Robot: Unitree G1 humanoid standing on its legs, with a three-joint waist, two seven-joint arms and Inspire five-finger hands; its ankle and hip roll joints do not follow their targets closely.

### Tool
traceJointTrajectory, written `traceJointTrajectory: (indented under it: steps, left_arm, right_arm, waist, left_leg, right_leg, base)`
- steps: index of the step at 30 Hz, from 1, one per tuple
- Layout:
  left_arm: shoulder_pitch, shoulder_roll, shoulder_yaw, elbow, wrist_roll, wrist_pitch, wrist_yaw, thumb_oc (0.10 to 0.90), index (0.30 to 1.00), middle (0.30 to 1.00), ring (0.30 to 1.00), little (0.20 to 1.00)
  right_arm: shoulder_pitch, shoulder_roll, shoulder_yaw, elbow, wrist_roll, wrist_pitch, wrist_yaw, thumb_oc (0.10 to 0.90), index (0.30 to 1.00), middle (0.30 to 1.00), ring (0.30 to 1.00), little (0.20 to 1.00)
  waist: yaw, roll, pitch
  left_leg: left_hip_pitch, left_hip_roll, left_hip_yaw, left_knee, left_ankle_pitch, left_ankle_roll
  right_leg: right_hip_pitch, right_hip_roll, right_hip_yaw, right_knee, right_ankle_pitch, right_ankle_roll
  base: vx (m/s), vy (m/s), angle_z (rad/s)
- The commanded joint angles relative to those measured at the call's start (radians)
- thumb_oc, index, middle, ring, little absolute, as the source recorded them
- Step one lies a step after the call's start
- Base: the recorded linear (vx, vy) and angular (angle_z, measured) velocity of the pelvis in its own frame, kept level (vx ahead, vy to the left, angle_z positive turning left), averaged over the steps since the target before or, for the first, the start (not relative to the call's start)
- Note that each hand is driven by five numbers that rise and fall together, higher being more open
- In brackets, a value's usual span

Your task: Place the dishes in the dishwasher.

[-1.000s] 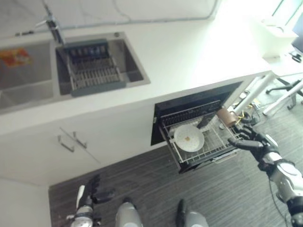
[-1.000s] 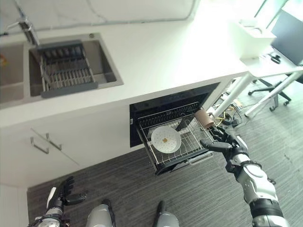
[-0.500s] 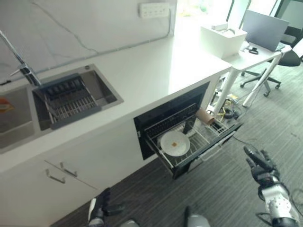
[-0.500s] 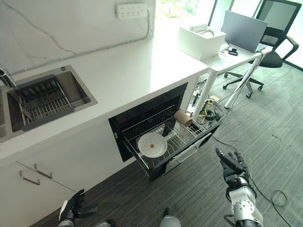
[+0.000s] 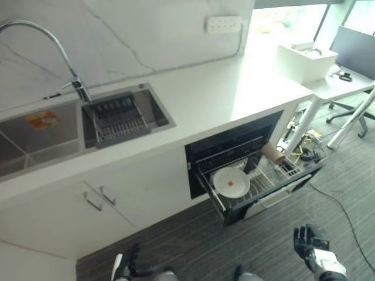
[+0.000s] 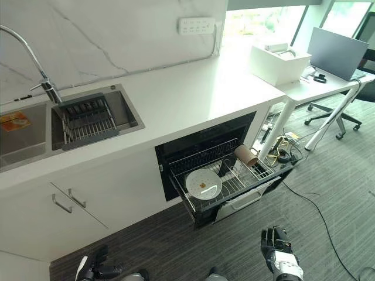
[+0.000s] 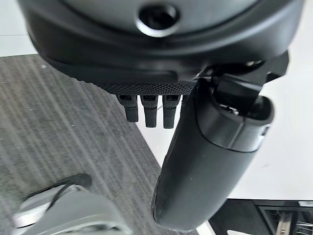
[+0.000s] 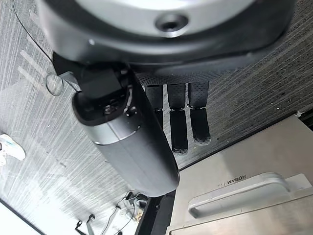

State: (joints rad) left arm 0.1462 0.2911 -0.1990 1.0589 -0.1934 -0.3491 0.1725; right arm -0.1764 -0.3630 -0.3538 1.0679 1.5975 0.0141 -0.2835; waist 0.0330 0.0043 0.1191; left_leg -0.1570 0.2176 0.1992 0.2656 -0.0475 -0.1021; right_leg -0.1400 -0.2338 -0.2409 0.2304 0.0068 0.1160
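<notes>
The dishwasher drawer (image 5: 275,190) is pulled out under the white counter, its wire rack (image 6: 234,178) showing. A white plate (image 5: 231,182) with a small brown spot lies flat in the rack's left part. A brown cup (image 5: 272,153) lies tipped at the rack's back right, next to a dark item (image 5: 253,164). My right hand (image 6: 274,244) hangs low over the carpet in front of the drawer, fingers (image 8: 179,126) straight and holding nothing. My left hand (image 6: 94,269) is low at the lower left, its fingers (image 7: 149,108) relaxed and holding nothing.
A steel sink (image 5: 41,132) with a tall faucet (image 5: 73,82) and a dark drain rack (image 5: 120,117) lies at the counter's left. A desk with a white box (image 6: 278,58) and an office chair stand at the right. Cables (image 5: 304,152) lie beside the drawer.
The camera has swung and lifted. My right hand has drawn back from the cup at the rack's right edge and dropped low. Plate and cup stay in the rack.
</notes>
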Motion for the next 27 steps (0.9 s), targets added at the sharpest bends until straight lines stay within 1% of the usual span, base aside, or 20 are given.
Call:
traceJointTrajectory:
  steps: [1,2,3,4,5,7,9,13,14,18,19,20,21,22,27]
  left_arm:
    - [-0.054,0.04,-0.004,-0.04,-0.049,-0.051,-0.007,0.8,0.9,0.9,0.9,0.9]
    - [-0.053,0.04,-0.004,-0.042,-0.051,-0.049,-0.007,0.8,0.9,0.9,0.9,0.9]
    - [-0.048,0.045,-0.009,-0.05,-0.058,-0.041,-0.005,0.8,0.9,0.9,0.9,0.9]
    - [-0.047,0.048,-0.01,-0.05,-0.06,-0.04,-0.007,0.8,0.9,0.9,0.9,0.9]
    - [-0.044,0.051,-0.012,-0.05,-0.069,-0.036,-0.004,0.8,0.9,0.9,0.9,0.9]
    - [-0.041,0.053,-0.01,-0.055,-0.074,-0.024,-0.004,0.8,0.9,0.9,0.9,0.9]
    - [-0.036,0.056,-0.01,-0.053,-0.071,-0.023,0.002,0.8,0.9,0.9,0.9,0.9]
    - [-0.017,0.058,-0.009,-0.065,-0.078,-0.027,0.015,0.8,0.9,0.9,0.9,0.9]
    - [-0.014,0.06,-0.007,-0.071,-0.077,-0.023,0.015,0.8,0.9,0.9,0.9,0.9]
    - [-0.018,0.07,-0.009,-0.077,-0.087,-0.013,0.015,0.8,0.9,0.9,0.9,0.9]
    - [-0.017,0.074,-0.011,-0.08,-0.086,-0.009,0.011,0.8,0.9,0.9,0.9,0.9]
    - [-0.018,0.074,-0.011,-0.08,-0.084,-0.008,0.009,0.8,0.9,0.9,0.9,0.9]
    - [-0.016,0.078,-0.015,-0.083,-0.08,-0.004,0.005,0.8,0.9,0.9,0.9,0.9]
    - [-0.015,0.078,-0.016,-0.083,-0.08,-0.003,0.005,0.8,0.9,0.9,0.9,0.9]
    - [-0.006,0.079,-0.022,-0.091,-0.085,0.005,0.013,0.8,0.9,0.9,0.9,0.9]
  right_arm:
    - [-0.089,-0.07,-0.065,0.001,0.058,0.006,0.02,0.4,0.3,0.3,0.3,0.3]
    - [-0.091,-0.071,-0.066,0.005,0.058,0.011,0.02,0.4,0.3,0.3,0.3,0.3]
    - [-0.102,-0.076,-0.063,0.027,0.067,0.015,0.003,0.4,0.3,0.3,0.3,0.3]
    - [-0.106,-0.081,-0.064,0.038,0.06,0.021,-0.002,0.4,0.3,0.3,0.3,0.3]
    - [-0.114,-0.09,-0.06,0.054,0.03,0.034,-0.031,0.4,0.3,0.3,0.3,0.3]
    - [-0.131,-0.102,-0.054,0.069,0.018,0.059,-0.049,0.4,0.3,0.3,0.3,0.3]
    - [-0.154,-0.113,-0.04,0.087,0.014,0.065,-0.053,0.4,0.3,0.3,0.3,0.3]
    - [-0.192,-0.126,-0.013,0.097,0.051,0.06,-0.072,0.4,0.3,0.3,0.3,0.3]
    - [-0.208,-0.13,-0.004,0.103,0.064,0.058,-0.083,0.4,0.3,0.3,0.3,0.3]
    - [-0.263,-0.155,0.01,0.118,0.114,0.049,-0.114,0.4,0.3,0.3,0.3,0.3]
    - [-0.286,-0.167,0.014,0.124,0.13,0.039,-0.121,0.4,0.3,0.3,0.3,0.3]
    - [-0.296,-0.175,0.015,0.128,0.13,0.034,-0.125,0.4,0.3,0.3,0.3,0.3]
    - [-0.326,-0.199,0.02,0.138,0.13,0.024,-0.135,0.4,0.3,0.3,0.3,0.3]
    - [-0.334,-0.206,0.021,0.14,0.131,0.022,-0.139,0.4,0.3,0.3,0.3,0.3]
    - [-0.405,-0.271,0.04,0.161,0.145,0.011,-0.163,0.4,0.3,0.3,0.3,0.3]
  waist:
    - [0.032,0.004,0.015]
    - [0.034,0.005,0.015]
    - [0.049,0.009,0.016]
    - [0.054,0.011,0.017]
    - [0.062,0.012,0.017]
    - [0.076,0.017,0.02]
    - [0.098,0.021,0.026]
    - [0.139,0.026,0.035]
    - [0.159,0.029,0.04]
    - [0.197,0.035,0.054]
    - [0.214,0.039,0.06]
    - [0.22,0.041,0.063]
    - [0.242,0.047,0.07]
    - [0.248,0.049,0.071]
    - [0.294,0.061,0.085]
  left_leg:
    - [0.065,0.031,-0.085,0.034,-0.09,-0.044]
    - [0.065,0.03,-0.087,0.034,-0.09,-0.043]
    - [0.062,0.019,-0.097,0.034,-0.089,-0.041]
    - [0.06,0.015,-0.101,0.034,-0.089,-0.04]
    - [0.058,0.01,-0.105,0.034,-0.088,-0.039]
    - [0.051,0.0,-0.116,0.034,-0.085,-0.038]
    - [0.042,-0.015,-0.13,0.034,-0.082,-0.035]
    - [0.025,-0.044,-0.156,0.034,-0.078,-0.028]
    - [0.019,-0.056,-0.168,0.034,-0.077,-0.026]
    - [0.003,-0.082,-0.199,0.034,-0.067,-0.023]
    - [0.003,-0.09,-0.21,0.034,-0.073,-0.025]
    - [-0.006,-0.097,-0.216,0.034,-0.061,-0.022]
    - [-0.016,-0.111,-0.233,0.034,-0.056,-0.021]
    - [-0.015,-0.113,-0.237,0.034,-0.062,-0.022]
    - [-0.048,-0.145,-0.278,0.034,-0.045,-0.02]
  right_leg:
    - [0.056,-0.048,-0.008,0.07,-0.115,0.048]
    - [0.057,-0.049,-0.009,0.07,-0.115,0.048]
    - [0.064,-0.055,-0.018,0.07,-0.115,0.05]
    - [0.067,-0.057,-0.022,0.07,-0.115,0.05]
    - [0.07,-0.061,-0.027,0.07,-0.114,0.052]
    - [0.075,-0.07,-0.037,0.07,-0.112,0.054]
    - [0.083,-0.081,-0.054,0.07,-0.11,0.057]
    - [0.098,-0.099,-0.084,0.07,-0.11,0.06]
    - [0.105,-0.106,-0.096,0.07,-0.108,0.062]
    - [0.12,-0.125,-0.132,0.07,-0.102,0.068]
    - [0.133,-0.131,-0.145,0.07,-0.11,0.074]
    - [0.131,-0.136,-0.153,0.07,-0.1,0.073]
    - [0.139,-0.146,-0.172,0.07,-0.1,0.077]
    - [0.144,-0.147,-0.176,0.07,-0.107,0.08]
    - [0.145,-0.167,-0.214,0.07,-0.097,0.091]
  base:
    - [0.07,-0.041,0.25]
    - [0.1,-0.063,0.27]
    - [0.06,-0.042,0.17]
    - [0.08,-0.055,0.22]
    - [0.05,-0.028,0.29]
    - [0.04,-0.017,0.37]
    - [0.04,-0.013,0.25]
    - [0.03,0.002,0.41]
    - [0.02,0.014,0.4]
    - [0.04,0.001,0.44]
    - [0.03,0.014,0.25]
    - [0.05,0.037,0.34]
    - [0.04,0.038,0.49]
    - [0.06,0.032,0.56]
    - [0.06,0.034,0.37]
